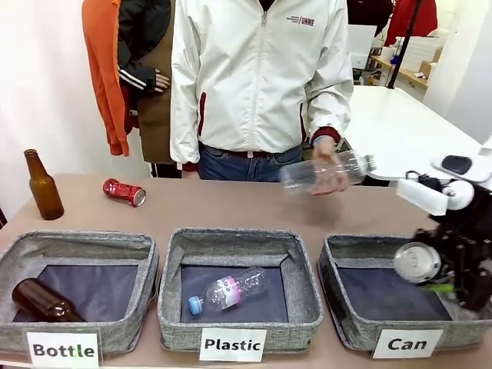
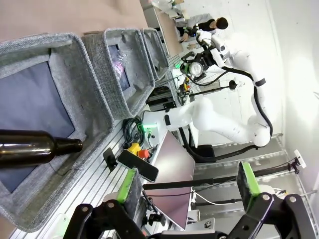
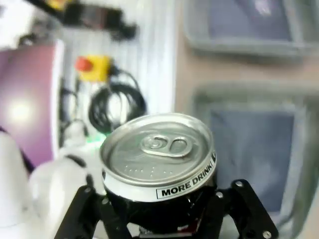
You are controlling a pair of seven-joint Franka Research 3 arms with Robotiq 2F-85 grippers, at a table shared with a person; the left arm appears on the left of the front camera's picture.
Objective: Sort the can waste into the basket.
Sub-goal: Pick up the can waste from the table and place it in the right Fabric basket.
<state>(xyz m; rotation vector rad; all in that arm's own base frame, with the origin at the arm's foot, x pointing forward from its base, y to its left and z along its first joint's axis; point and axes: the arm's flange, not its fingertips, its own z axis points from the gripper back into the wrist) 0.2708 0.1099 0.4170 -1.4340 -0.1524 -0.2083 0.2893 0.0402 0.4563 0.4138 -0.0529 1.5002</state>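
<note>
Tan table [image 1: 231,207]; right hand [image 1: 442,284] tight around black can [image 3: 159,154] above basket [image 1: 332,269], rim print [image 3: 187,185] legible from wrist; left hand [image 2: 189,186] agape.

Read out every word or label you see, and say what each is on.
"Bottle": white label on the left grey fabric bin.
"Plastic": label on the middle grey fabric bin.
"Can": label on the right grey fabric basket.
"MORE DRINK!": black silver-topped can, rim band.
White jacket chest print: too blurred.

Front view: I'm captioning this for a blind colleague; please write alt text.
The right gripper holds a silver-topped can over the grey basket labelled Can. Across the table a person holds a clear plastic bottle; a red can lies on the tabletop at left.
</note>
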